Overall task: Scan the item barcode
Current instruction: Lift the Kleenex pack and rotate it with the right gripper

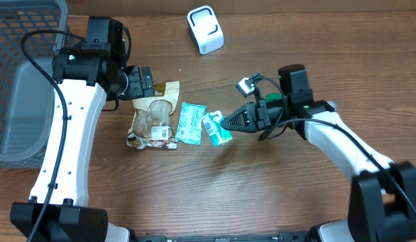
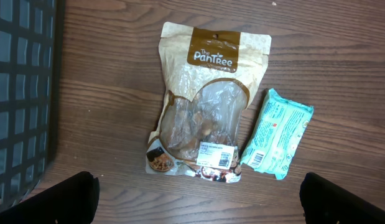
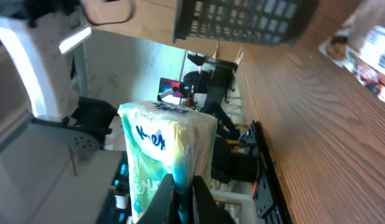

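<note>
Wood-grain tabletop: my right gripper (image 1: 226, 122) pinches a small green-and-white plastic tissue pack (image 1: 216, 130) at mid-table. The white boxy scanner (image 1: 205, 29) sits well beyond it, toward the far edge. My left gripper (image 1: 143, 82) hangs wide, empty.

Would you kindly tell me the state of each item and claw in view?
tissue pack: gripped in the right claw
right claw: shut on the tissue pack
left claw: open, empty
snack pouch: lying flat, label up
teal packet: lying flat beside the snack pouch
white scanner: standing, untouched
</note>
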### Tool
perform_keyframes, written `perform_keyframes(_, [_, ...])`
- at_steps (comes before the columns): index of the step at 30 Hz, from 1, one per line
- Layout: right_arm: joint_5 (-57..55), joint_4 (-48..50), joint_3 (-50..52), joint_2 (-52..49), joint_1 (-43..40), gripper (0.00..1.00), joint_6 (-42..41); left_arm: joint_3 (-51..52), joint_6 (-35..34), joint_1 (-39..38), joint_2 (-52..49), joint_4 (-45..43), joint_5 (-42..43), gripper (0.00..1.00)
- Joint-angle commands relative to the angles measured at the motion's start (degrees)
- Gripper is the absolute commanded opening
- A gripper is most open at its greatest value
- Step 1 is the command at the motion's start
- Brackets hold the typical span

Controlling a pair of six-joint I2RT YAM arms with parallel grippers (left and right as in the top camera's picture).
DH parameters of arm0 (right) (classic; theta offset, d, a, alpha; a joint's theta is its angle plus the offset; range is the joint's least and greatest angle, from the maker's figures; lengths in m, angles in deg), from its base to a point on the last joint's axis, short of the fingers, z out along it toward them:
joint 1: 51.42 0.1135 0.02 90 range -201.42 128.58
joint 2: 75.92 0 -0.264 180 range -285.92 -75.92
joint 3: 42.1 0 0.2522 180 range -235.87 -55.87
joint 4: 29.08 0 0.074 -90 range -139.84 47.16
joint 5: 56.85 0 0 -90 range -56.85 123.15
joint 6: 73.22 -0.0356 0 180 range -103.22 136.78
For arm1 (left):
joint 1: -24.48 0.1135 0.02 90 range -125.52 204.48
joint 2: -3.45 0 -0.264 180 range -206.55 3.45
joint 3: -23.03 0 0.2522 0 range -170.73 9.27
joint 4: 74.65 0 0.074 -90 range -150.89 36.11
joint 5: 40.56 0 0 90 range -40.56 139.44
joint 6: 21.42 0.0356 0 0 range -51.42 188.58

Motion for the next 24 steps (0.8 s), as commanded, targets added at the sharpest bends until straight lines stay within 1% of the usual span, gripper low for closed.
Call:
perform_keyframes(1, [1.9,-0.2,0.3,4.9,-0.1,0.04,-0.3,0.1,0.5,-0.1,-0.4,0.0,0.3,1.00])
perform_keyframes(7, [1.9,-0.5,0.3,7.5,-0.1,0.04,-0.5,0.1,0.5,-0.1,-0.4,0.0,0.3,1.00])
perform_keyframes(24, [1.9,-0.5,0.3,7.5,0.0,0.04,-0.5,0.1,0.5,-0.1,-0.4,0.0,0.3,0.99])
